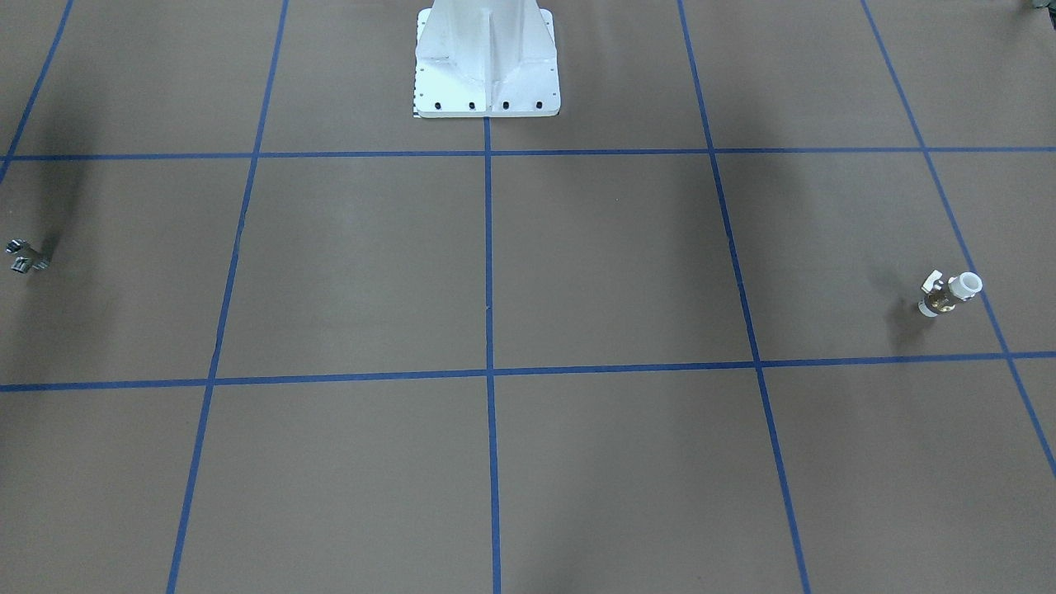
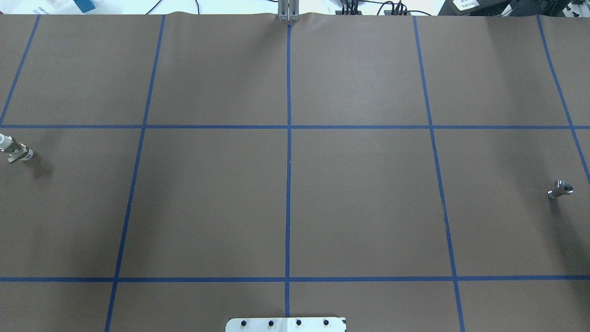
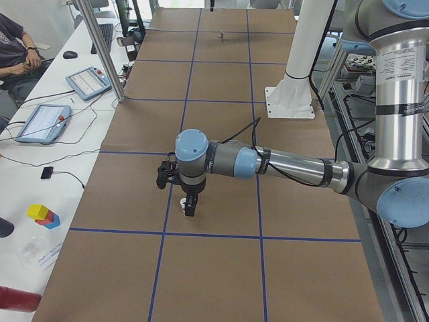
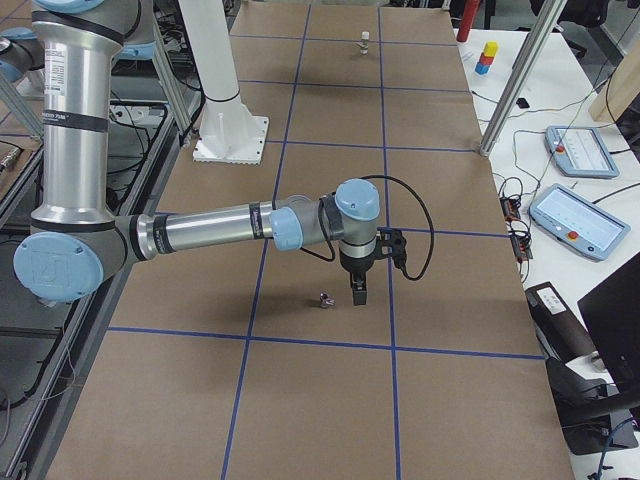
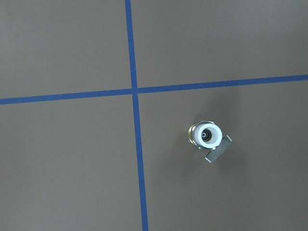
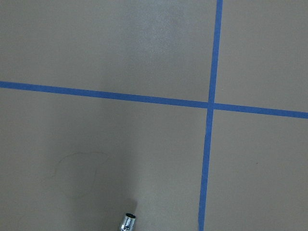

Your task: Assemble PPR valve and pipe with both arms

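Note:
The PPR valve (image 1: 949,294), white with a brass middle and a small lever, stands on the brown mat far out on the robot's left (image 2: 14,151). The left wrist view looks straight down into its white socket (image 5: 208,139). The left gripper (image 3: 190,206) hangs just beside and above the valve (image 3: 182,201); I cannot tell if it is open or shut. The pipe (image 1: 25,256), a small silvery fitting, lies far out on the right (image 2: 560,189) and shows at the bottom edge of the right wrist view (image 6: 128,222). The right gripper (image 4: 358,292) hovers next to the pipe (image 4: 325,298), state unclear.
The white bolted pedestal (image 1: 487,62) stands at the robot's side of the mat, which is marked by a blue tape grid. A side table with tablets (image 3: 87,82), an aluminium post (image 3: 100,50) and a seated person (image 3: 13,54) runs along the operators' edge.

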`<state>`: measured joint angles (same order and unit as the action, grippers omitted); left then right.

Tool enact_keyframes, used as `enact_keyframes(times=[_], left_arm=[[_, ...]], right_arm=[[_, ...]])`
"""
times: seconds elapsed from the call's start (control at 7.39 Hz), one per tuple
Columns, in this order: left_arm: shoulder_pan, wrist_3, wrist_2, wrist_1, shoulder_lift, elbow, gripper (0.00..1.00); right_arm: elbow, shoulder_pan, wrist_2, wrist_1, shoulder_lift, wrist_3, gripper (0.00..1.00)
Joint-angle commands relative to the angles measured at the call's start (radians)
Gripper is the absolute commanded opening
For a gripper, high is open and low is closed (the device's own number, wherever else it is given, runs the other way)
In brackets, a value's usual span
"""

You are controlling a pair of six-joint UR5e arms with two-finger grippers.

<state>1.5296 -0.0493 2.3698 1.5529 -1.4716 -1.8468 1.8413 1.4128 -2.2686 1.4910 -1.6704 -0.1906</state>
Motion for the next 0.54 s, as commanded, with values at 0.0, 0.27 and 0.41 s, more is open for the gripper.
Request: enact_keyframes(times=[0.0, 0.27, 0.41], left_arm=[[0.000, 0.000, 0.000, 0.022, 0.000, 0.000, 1.00], [-0.014, -0.006, 0.028, 0.022, 0.000, 0.000, 1.00], [-0.031, -0.006, 0.028, 0.024, 0.000, 0.000, 1.00]], right_arm=[[0.009, 0.000, -0.005, 0.002, 0.000, -0.001, 1.00], [0.004, 0.000, -0.008, 0.002, 0.000, -0.004, 1.00], [0.010, 0.000, -0.008, 0.000, 0.001, 0.000, 1.00]])
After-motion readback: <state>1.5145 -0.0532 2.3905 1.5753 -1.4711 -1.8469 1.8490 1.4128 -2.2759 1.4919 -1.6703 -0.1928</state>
